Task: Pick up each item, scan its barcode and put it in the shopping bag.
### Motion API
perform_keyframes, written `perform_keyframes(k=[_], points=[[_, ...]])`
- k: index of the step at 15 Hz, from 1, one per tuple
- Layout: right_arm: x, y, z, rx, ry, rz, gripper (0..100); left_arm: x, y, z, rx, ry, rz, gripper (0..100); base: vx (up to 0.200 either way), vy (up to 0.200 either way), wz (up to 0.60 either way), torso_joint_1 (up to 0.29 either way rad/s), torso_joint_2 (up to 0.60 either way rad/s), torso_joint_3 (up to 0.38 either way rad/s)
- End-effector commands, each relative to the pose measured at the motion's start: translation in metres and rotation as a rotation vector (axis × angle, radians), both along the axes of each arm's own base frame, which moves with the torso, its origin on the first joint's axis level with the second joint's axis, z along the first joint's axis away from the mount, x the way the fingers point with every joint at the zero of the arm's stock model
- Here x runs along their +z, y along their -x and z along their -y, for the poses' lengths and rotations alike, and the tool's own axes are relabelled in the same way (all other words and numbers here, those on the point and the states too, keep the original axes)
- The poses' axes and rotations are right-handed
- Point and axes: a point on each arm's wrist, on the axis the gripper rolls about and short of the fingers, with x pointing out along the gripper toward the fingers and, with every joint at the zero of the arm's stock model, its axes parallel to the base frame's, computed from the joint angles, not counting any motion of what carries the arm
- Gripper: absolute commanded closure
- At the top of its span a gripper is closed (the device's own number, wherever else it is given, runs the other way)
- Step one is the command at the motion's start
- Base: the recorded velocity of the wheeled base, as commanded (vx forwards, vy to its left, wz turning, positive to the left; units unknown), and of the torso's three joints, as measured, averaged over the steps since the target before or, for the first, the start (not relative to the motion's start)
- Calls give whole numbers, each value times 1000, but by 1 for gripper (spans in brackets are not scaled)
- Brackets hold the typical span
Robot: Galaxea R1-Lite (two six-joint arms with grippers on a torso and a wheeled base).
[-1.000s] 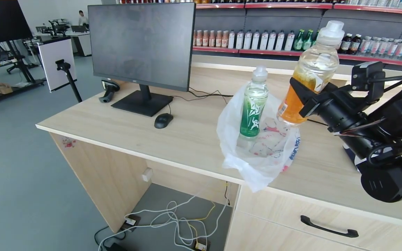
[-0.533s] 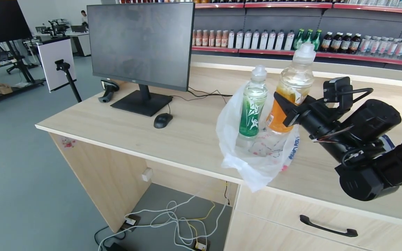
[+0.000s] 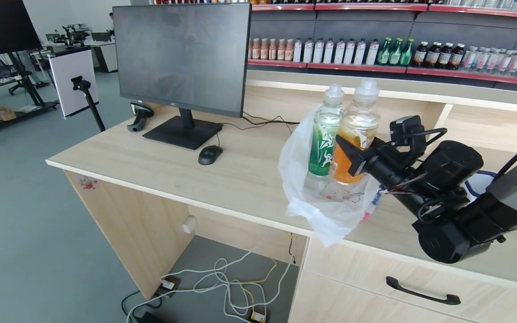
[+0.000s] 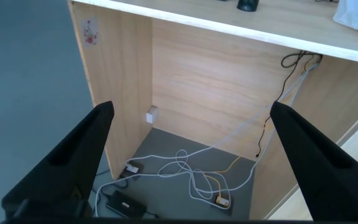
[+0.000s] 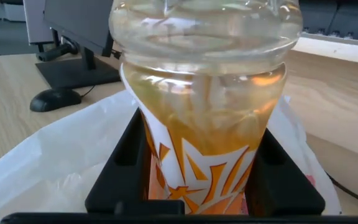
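Note:
A white plastic shopping bag [image 3: 330,208] sits open near the front edge of the wooden desk [image 3: 240,179]. A green-labelled bottle [image 3: 325,139] stands upright inside it. Right beside that bottle is an orange drink bottle [image 3: 358,128], upright, with its base down in the bag's mouth. My right gripper [image 3: 352,157] is shut on its orange label. The right wrist view shows the same bottle [image 5: 204,124] clamped by that gripper [image 5: 197,180], with the bag [image 5: 55,155] spread below. My left gripper [image 4: 191,155] hangs open low in front of the desk, facing the cables under it.
A monitor [image 3: 182,56] stands at the back left of the desk, with a mouse [image 3: 210,154] before it and a barcode scanner [image 3: 139,115] beside its stand. A drawer handle [image 3: 422,297] sits below the desk front. Shelves of bottles [image 3: 375,51] line the back wall.
My right gripper has carried the orange bottle down and to the left, from high above the bag into the bag's mouth beside the green bottle.

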Motion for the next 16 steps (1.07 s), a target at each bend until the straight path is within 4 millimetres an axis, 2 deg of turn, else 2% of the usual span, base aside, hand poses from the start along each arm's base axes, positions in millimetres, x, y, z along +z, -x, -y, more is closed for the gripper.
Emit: perform_keyframes(k=[1,5,8,11,16], points=[[-8,-2,-1,1,6,-19,100,0,0,0,1,1,1,0,0,0,0,0,0,0],[-16,-8,-2,-2,13,-32,100,0,0,0,1,1,1,0,0,0,0,0,0,0],[-31,-4,-5,8,31,-89,100,0,0,0,1,1,1,0,0,0,0,0,0,0],[-39,-4,-12,25,37,-109,100,0,0,0,1,1,1,0,0,0,0,0,0,0],[-46,-2,-9,16,52,-137,100,0,0,0,1,1,1,0,0,0,0,0,0,0]])
